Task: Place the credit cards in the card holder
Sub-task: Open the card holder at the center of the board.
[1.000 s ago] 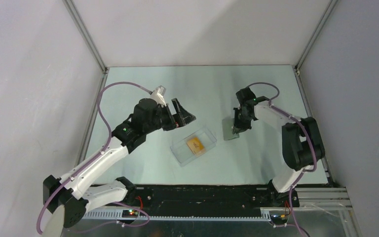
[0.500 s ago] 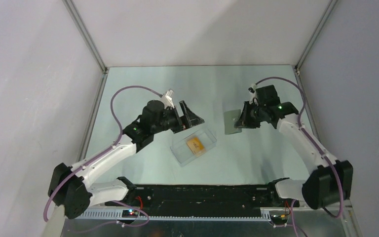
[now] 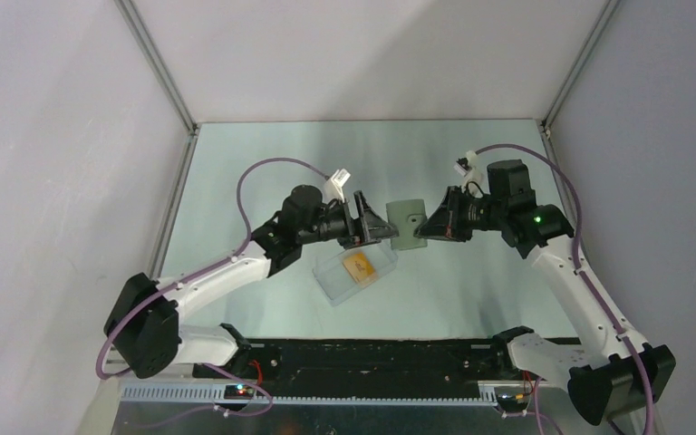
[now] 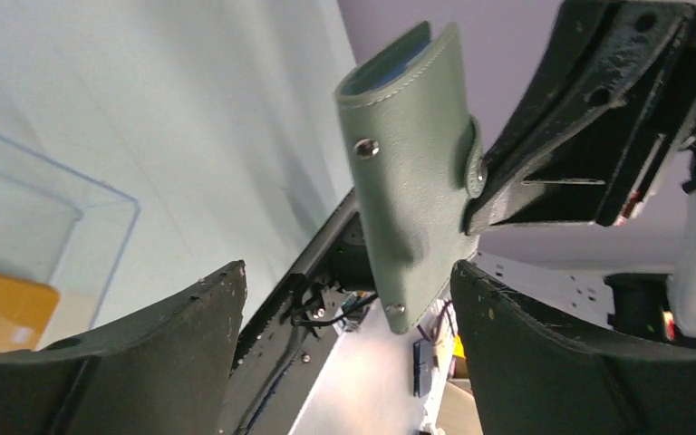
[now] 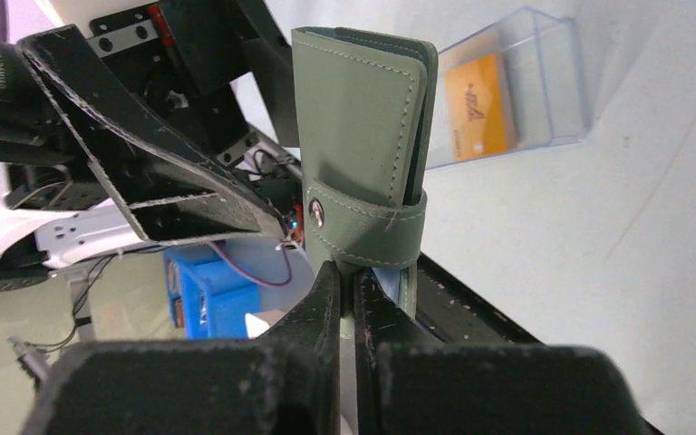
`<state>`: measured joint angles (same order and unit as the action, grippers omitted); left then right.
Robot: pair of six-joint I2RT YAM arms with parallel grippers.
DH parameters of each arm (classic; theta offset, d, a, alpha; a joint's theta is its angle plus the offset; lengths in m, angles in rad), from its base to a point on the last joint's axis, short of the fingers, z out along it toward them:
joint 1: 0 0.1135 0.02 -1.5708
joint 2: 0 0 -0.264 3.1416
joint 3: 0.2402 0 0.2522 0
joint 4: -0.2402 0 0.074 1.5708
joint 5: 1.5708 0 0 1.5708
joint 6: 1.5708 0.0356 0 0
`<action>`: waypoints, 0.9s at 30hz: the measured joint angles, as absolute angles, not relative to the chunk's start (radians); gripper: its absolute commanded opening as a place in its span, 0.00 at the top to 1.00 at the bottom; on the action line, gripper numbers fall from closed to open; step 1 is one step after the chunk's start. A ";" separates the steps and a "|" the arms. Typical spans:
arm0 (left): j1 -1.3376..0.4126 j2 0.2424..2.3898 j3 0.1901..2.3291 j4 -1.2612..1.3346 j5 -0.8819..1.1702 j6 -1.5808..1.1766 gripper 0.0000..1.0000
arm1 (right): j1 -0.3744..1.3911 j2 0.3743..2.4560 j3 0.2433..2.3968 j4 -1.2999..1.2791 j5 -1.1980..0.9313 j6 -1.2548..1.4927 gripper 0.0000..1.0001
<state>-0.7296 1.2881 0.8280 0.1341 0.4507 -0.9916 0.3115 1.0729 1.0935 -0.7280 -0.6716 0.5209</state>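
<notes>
The card holder (image 3: 407, 224), a grey-green wallet with its snap tab fastened, hangs in the air above the table. My right gripper (image 3: 423, 230) is shut on its tab edge (image 5: 355, 272). My left gripper (image 3: 382, 227) faces it from the left with jaws wide open. In the left wrist view the card holder's (image 4: 412, 172) lower end sits between the fingers (image 4: 507, 335) without touching either. An orange credit card (image 3: 357, 264) lies in the clear plastic box (image 3: 333, 283) below both grippers. It also shows in the right wrist view as the credit card (image 5: 476, 104).
The clear box (image 5: 553, 63) lies open-topped on the pale green table (image 3: 263, 172), just under the left gripper. Grey walls close in the left, right and back. The black base rail (image 3: 372, 358) runs along the near edge.
My right gripper lifted the card holder off the table and carried it left. My left arm swung right to meet it, its jaws narrowing slightly around the holder's end.
</notes>
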 measured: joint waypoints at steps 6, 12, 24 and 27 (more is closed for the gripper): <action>-0.758 1.310 0.828 0.241 0.502 -1.021 0.33 | 0.320 1.073 1.093 -0.693 -0.741 0.578 1.00; -0.765 1.334 0.828 0.345 0.531 -1.066 0.67 | 0.326 1.073 1.093 -0.665 -0.765 0.614 1.00; -0.767 1.322 0.761 0.444 0.510 -1.109 1.00 | 0.340 1.047 1.090 -0.706 -0.641 0.590 0.09; -0.768 1.286 0.736 0.388 0.462 -1.098 1.00 | 0.352 1.034 1.090 -0.736 -0.572 0.575 0.07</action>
<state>-0.7677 1.2858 0.7364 0.3878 0.4622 -1.0981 0.3523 1.0344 1.0904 -0.7364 -0.5724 0.5751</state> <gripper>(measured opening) 0.070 0.905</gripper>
